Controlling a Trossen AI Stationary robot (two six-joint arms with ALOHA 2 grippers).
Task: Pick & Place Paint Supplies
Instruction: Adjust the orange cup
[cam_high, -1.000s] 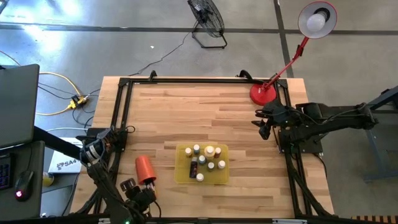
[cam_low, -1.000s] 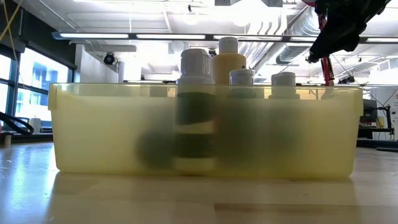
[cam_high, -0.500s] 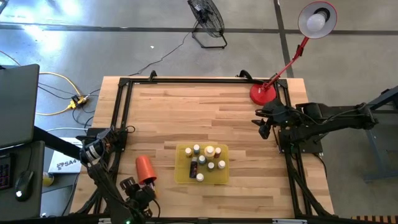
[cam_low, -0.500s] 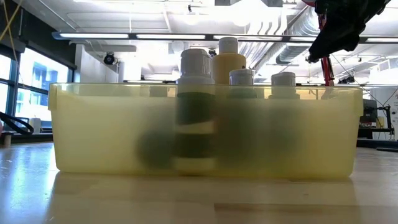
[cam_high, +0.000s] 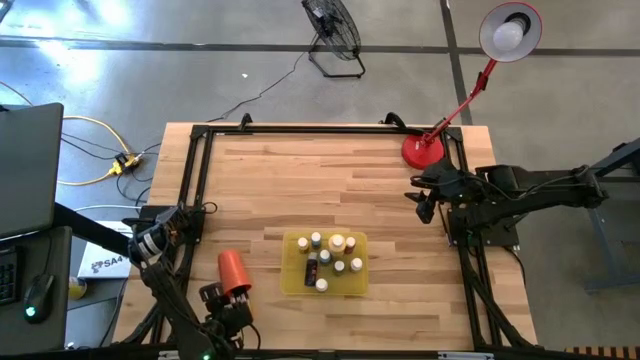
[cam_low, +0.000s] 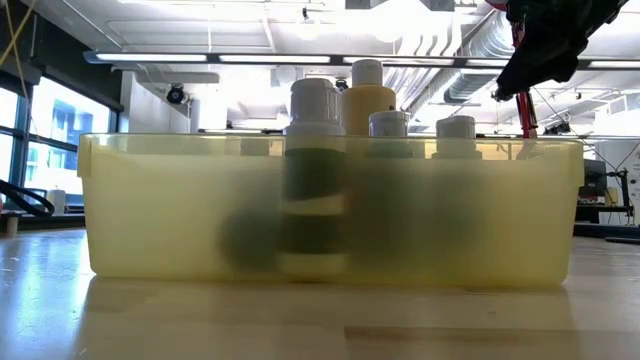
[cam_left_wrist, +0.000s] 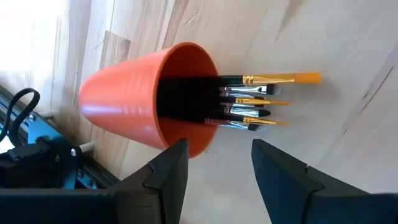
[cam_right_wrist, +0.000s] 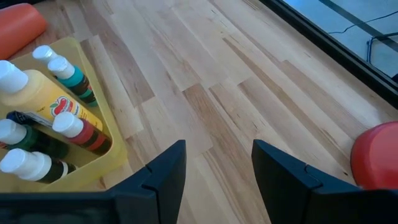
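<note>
Several pale-capped paint bottles (cam_high: 330, 255) stand upright in the flat yellow tray (cam_high: 290, 285), and their caps (cam_low: 315, 100) rise above its wall (cam_low: 150, 220) in the low view. The red cup (cam_high: 233, 270) lies on its side left of the tray. Several thin paintbrushes (cam_left_wrist: 261, 99) stick out of its mouth, their tips over the wood. My left gripper (cam_high: 212, 295) is open and low, just short of the cup's mouth (cam_left_wrist: 186, 118), touching nothing. My right gripper (cam_high: 425, 207) hangs open near the table's right edge, above and beyond the tray (cam_right_wrist: 106, 162).
A red lamp base (cam_high: 422, 150) stands at the far right corner, close to my right arm. A black frame (cam_high: 200, 180) runs along the table's edges. Bare wood (cam_high: 320, 180) lies between the tray and the far edge. Monitor, cables and a fan sit off the table.
My left gripper has edged slightly toward the red cup, staying open. The right arm, tray and bottles have kept still.
</note>
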